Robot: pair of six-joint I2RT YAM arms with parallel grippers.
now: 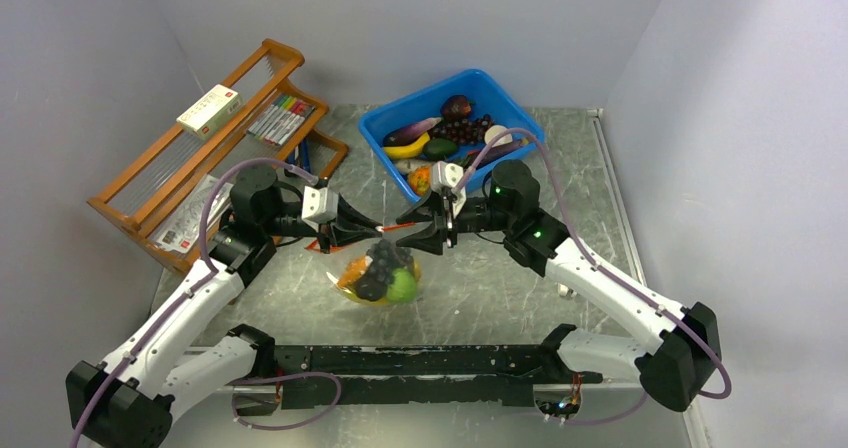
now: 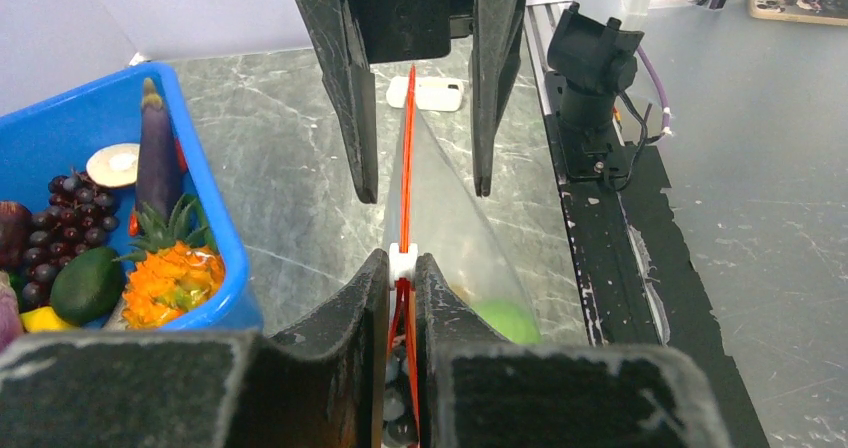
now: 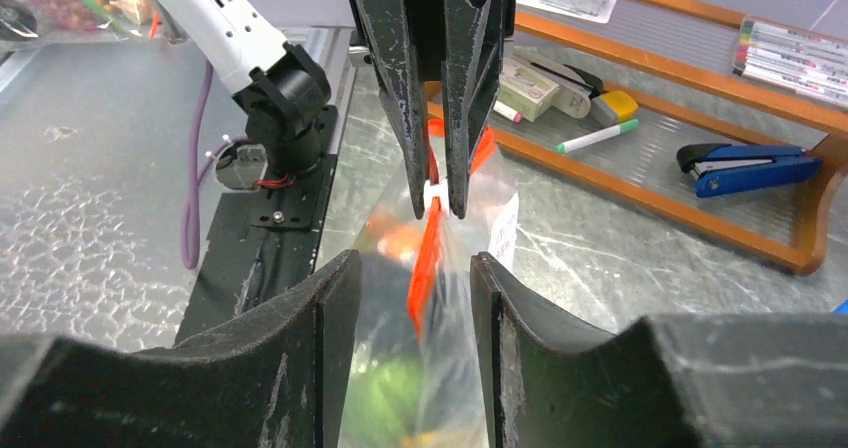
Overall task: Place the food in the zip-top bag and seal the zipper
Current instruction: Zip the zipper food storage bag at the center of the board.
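Note:
The clear zip-top bag (image 1: pixel 383 273) hangs between my two grippers above the table. It holds a dark grape cluster (image 1: pixel 384 259), a bumpy green ball (image 1: pixel 402 286) and orange pieces. My left gripper (image 2: pixel 402 264) is shut on the red-orange zipper (image 2: pixel 406 168) at its white slider (image 2: pixel 402 265). My right gripper (image 3: pixel 408 263) is open, with its fingers on either side of the bag's mouth and not touching the strip (image 3: pixel 425 258). In the top view the left gripper (image 1: pixel 372 232) and right gripper (image 1: pixel 408 230) meet tip to tip over the bag.
A blue bin (image 1: pixel 385 128) with more toy food, including a banana, an eggplant and grapes, stands behind the grippers. A wooden rack (image 1: pixel 200 158) with pens, boxes and a blue stapler (image 3: pixel 750 165) stands at the back left. The black base rail (image 1: pixel 420 360) runs along the near edge.

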